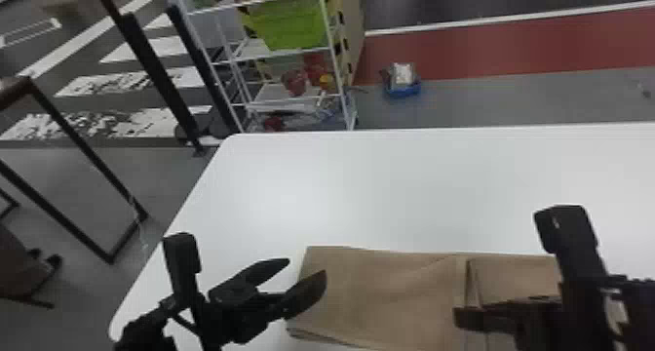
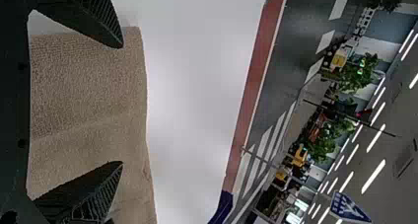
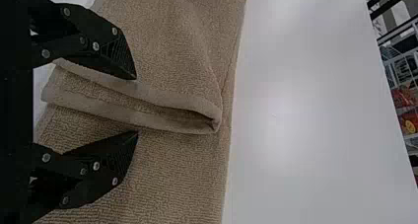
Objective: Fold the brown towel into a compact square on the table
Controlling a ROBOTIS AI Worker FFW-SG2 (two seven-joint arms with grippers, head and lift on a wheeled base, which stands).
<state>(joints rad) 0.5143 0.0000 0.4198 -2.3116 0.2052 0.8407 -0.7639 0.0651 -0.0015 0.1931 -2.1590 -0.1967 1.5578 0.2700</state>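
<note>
The brown towel (image 1: 390, 291) lies partly folded near the table's front edge, with a folded-over edge toward its right part. My left gripper (image 1: 307, 282) stands open over the towel's left end. In the left wrist view the same gripper (image 2: 122, 104) has towel cloth (image 2: 88, 86) beyond its parted fingers. At the towel's right part is my right gripper (image 1: 460, 316). The right wrist view shows that gripper (image 3: 137, 105) open, its fingertips on either side of the towel's doubled hem (image 3: 162, 116), not closed on it.
The white table (image 1: 380, 189) extends behind the towel, its left edge beside my left arm. Beyond it stand a white wire shelf with a green bin (image 1: 292, 23) and a blue container (image 1: 402, 87) on the floor.
</note>
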